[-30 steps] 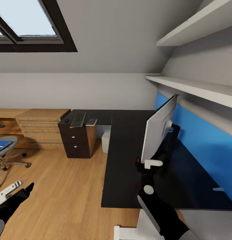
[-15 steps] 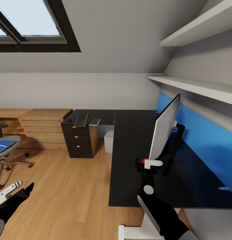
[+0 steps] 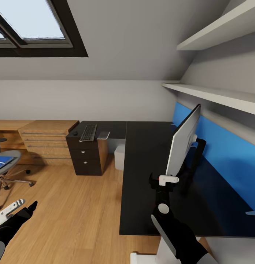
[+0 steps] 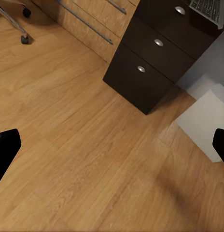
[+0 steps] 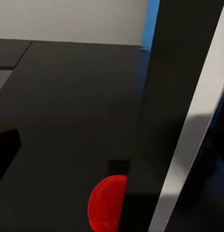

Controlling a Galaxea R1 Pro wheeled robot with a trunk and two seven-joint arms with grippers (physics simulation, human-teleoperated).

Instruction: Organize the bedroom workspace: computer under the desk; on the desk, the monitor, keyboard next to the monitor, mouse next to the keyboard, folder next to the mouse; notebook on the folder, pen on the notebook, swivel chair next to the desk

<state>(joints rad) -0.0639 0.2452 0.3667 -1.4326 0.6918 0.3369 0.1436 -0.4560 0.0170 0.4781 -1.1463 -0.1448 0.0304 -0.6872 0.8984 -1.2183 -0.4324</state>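
Standing on the worktop (image 3: 149, 165): the monitor (image 3: 184, 141), seen edge-on near the blue wall panel (image 3: 222, 161).
Right gripper (image 3: 165, 180): held at the monitor's lower edge; whether its jaws are closed on the monitor cannot be told.
Left gripper (image 3: 17, 211): held over the wooden floor (image 3: 69, 205), well away from the worktop, jaws spread apart with nothing between them.
Keyboard (image 3: 87, 132): laid on the far end of the worktop, above the dark drawer unit (image 3: 85, 157).
Mouse (image 3: 74, 133): just beside the keyboard.
Swivel chair (image 3: 4, 165): well apart from the worktop, with the blue folder (image 3: 2, 161) on its seat.
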